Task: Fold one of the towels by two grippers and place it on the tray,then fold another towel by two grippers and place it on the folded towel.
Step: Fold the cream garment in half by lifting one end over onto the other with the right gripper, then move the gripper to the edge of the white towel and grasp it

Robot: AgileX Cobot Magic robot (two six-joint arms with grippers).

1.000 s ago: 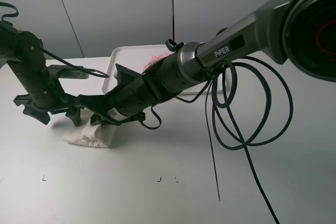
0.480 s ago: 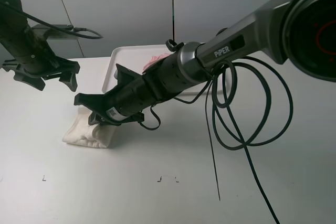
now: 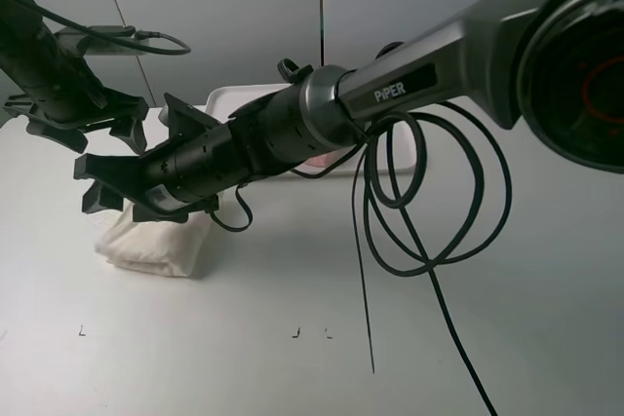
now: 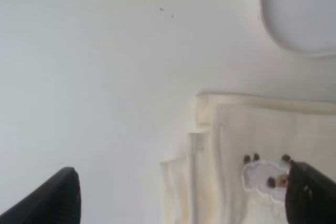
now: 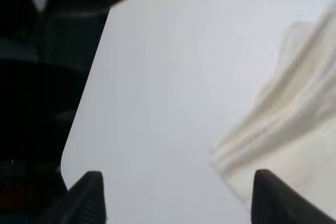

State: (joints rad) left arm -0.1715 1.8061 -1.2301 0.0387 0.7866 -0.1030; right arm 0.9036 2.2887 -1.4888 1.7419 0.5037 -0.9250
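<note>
Both your pincers hang released above the folded cream towel [image 3: 151,245] lying on the table [image 3: 292,367]: left pincer [image 3: 93,129], right pincer [image 3: 102,187].

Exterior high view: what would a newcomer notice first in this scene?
First, the thick black arm lettered PiPER, which reaches from the upper right across the middle, with its cable loops hanging below. Then the folded cream-white towel on the table at the left, right under that arm's open pincer. The left pincer hangs open above, apart from the towel.
</note>
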